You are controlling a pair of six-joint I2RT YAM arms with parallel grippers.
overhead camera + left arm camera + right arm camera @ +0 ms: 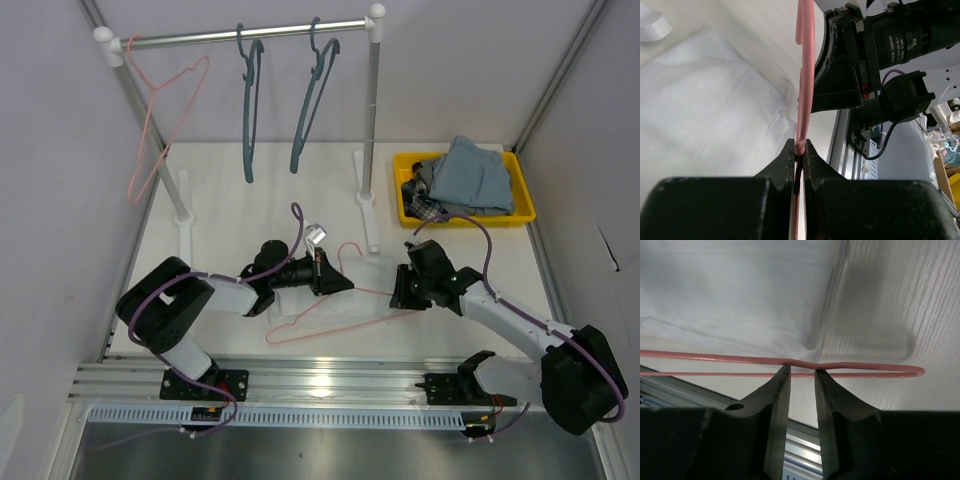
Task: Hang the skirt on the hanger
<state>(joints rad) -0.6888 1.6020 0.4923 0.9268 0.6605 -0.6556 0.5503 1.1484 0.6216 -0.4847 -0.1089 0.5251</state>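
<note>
- The white skirt [352, 300] lies flat on the table [230, 200], between my two arms and close to the near edge.
- A pink hanger [340, 328] lies across it.
- My left gripper [799, 150] is clamped tight on the hanger's wire.
- My right gripper [802, 372] sits at the hanger's looped end, jaws a narrow gap apart. The wire crosses its tips, and I can't quite tell whether they touch it.
- Behind, a rail [250, 38] carries two teal hangers [250, 100].
- A yellow bin [520, 200] of clothes stands at the far right.
</note>
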